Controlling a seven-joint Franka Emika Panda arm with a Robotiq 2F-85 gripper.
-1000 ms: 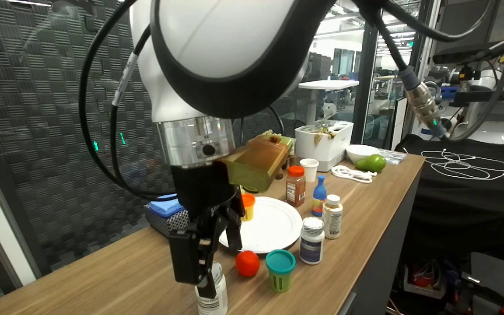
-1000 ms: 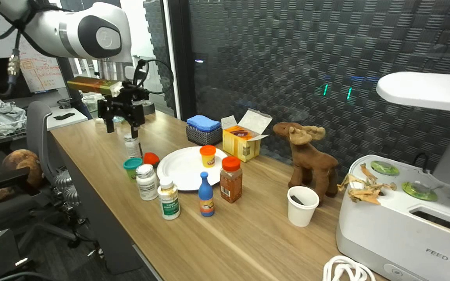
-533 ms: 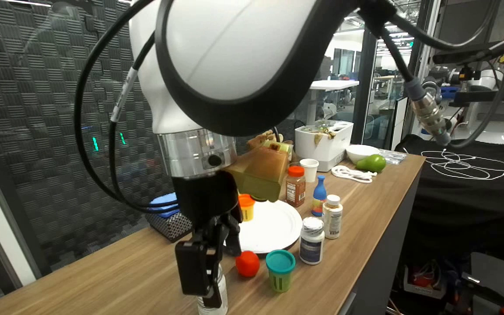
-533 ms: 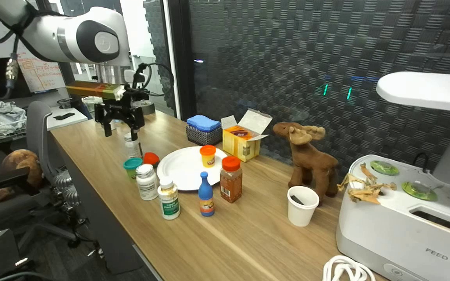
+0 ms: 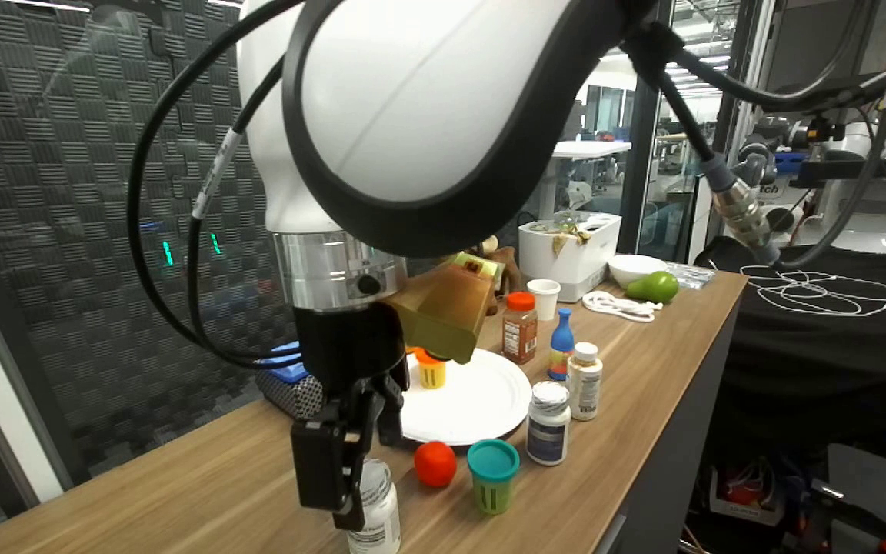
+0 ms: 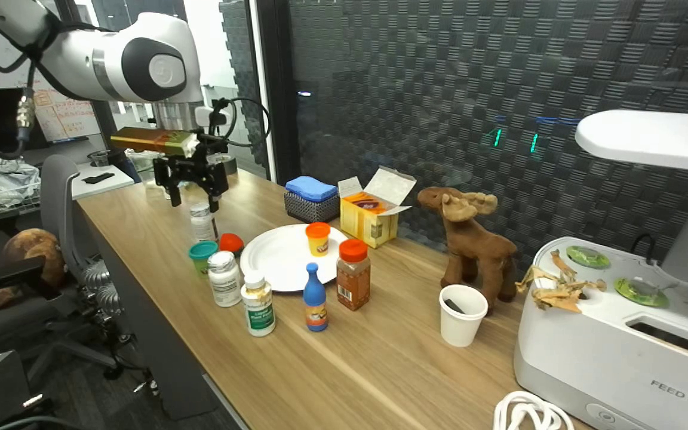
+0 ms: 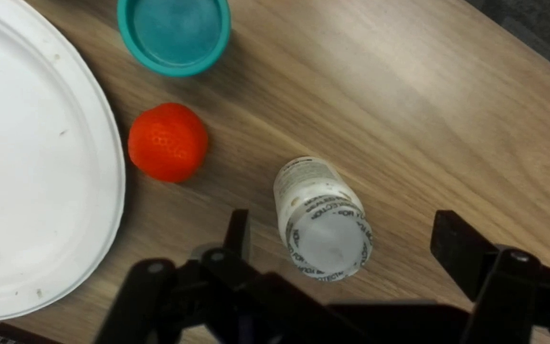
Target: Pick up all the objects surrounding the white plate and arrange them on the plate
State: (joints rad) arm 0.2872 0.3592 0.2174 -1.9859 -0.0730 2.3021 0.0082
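Note:
The white plate [image 7: 31,157] lies on the wooden table, and a yellow tub with an orange lid [image 6: 318,242] stands on it. Between the open fingers of my gripper [image 7: 343,220] shows a small white bottle [image 7: 327,239], not gripped, with space on both sides. In both exterior views the gripper hangs around or just above this bottle's cap. Close by sit a red piece [image 7: 167,142] and a green pot with a teal lid [image 7: 174,33]. Around the plate's other side stand a white bottle [image 6: 224,283], a green-labelled bottle [image 6: 259,313], a blue bottle [image 6: 315,298] and an orange-capped jar [image 6: 353,280].
Behind the plate are a dark holder with a blue top [image 6: 312,194] and a yellow box [image 6: 371,224]. A toy moose [image 6: 475,245], a paper cup [image 6: 462,316] and a white planter [image 6: 595,352] stand farther along. A dark textured wall backs the table.
My gripper dipped slightly, then shifted a little sideways above the white bottle, rightward in an exterior view. Its fingers stay open. The objects and plate have not moved.

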